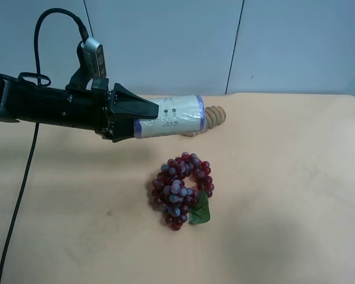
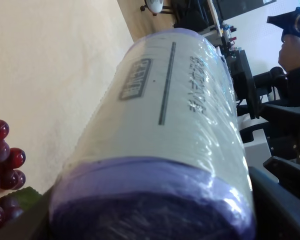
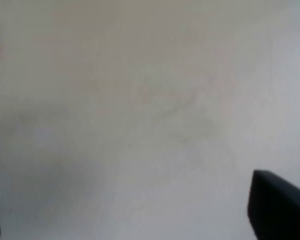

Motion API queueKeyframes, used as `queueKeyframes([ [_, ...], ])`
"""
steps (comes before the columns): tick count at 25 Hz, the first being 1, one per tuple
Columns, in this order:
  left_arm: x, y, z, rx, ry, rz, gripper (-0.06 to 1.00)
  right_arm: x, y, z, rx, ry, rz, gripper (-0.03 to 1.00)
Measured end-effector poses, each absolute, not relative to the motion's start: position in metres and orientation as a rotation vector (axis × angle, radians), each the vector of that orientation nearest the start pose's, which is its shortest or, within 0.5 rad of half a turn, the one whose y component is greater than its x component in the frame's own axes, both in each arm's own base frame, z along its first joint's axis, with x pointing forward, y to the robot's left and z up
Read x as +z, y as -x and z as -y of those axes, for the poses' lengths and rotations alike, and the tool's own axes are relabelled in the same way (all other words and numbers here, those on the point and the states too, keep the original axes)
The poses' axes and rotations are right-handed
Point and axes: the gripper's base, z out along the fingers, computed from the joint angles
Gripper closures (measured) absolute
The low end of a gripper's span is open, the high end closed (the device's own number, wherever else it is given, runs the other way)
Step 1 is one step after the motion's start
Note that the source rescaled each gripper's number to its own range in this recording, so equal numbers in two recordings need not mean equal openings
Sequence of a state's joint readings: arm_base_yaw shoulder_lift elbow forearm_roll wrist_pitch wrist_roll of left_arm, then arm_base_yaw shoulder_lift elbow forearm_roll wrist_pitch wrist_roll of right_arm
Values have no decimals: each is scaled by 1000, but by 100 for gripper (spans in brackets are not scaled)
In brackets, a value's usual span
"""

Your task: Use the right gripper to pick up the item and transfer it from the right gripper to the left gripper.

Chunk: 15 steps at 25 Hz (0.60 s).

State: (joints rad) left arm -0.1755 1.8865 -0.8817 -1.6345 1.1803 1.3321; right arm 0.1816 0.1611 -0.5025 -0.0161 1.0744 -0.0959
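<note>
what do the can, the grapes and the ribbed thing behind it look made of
Can: cream body under glossy clear film, judging by crinkled highlights; what lies beneath is unclear. Grape bunch: probably plastic, uniformly shiny berries, stiff green leaf. Ribbed piece: seemingly bare wood, matte tan grooves.

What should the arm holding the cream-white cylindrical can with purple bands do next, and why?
Probably just hold steady: the left gripper is shut on the cream-white cylindrical can and the right gripper is open and empty, so the handover looks done.
</note>
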Motion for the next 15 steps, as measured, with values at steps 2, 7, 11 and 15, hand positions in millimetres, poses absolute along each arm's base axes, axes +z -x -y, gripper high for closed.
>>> queueKeyframes([
  [2, 170, -300, 138, -1656, -366, -2235, 94, 276, -19, -3, 45, 284, -2199, -3],
  [7, 170, -300, 138, -1656, -366, -2235, 94, 276, -19, -3, 76, 250, -2204, -3],
  [11, 170, -300, 138, -1656, -366, -2235, 94, 276, -18, -7, 133, 232, -2207, -3],
  [15, 170, -300, 138, -1656, -366, -2235, 94, 276, -17, -9, 168, 246, -2205, -3],
])
